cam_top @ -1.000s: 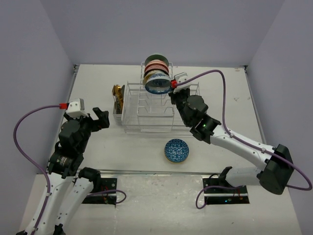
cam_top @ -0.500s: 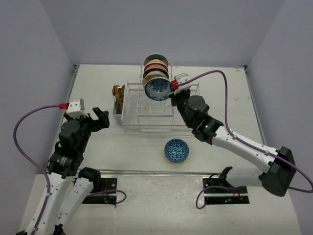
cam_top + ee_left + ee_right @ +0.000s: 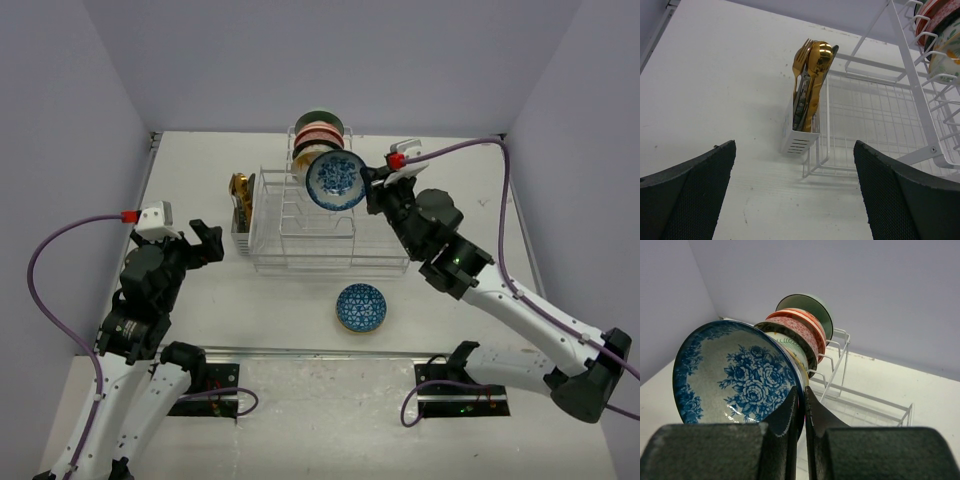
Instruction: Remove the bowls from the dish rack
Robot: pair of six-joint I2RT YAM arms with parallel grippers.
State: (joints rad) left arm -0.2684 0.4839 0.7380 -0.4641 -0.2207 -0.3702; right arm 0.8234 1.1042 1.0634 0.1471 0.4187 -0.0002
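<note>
My right gripper (image 3: 368, 183) is shut on the rim of a blue-and-white flowered bowl (image 3: 335, 180) and holds it on edge above the white wire dish rack (image 3: 300, 250). In the right wrist view the gripper (image 3: 802, 405) pinches this bowl (image 3: 735, 375). Several bowls stand upright in the rack's far slots (image 3: 318, 138): a pale one, a dark-rimmed one, a red one and a green one (image 3: 807, 310). A blue patterned bowl (image 3: 360, 307) sits on the table in front of the rack. My left gripper (image 3: 205, 245) is open and empty, left of the rack.
A small white holder with gold cutlery (image 3: 240, 205) hangs on the rack's left end; it also shows in the left wrist view (image 3: 807, 100). The rack's near left corner (image 3: 815, 167) lies ahead of the left gripper. Walls close the table on three sides.
My right gripper has lifted the flowered bowl up out of its slot and moved it right, tilting its face more toward the camera. The left arm has not moved.
</note>
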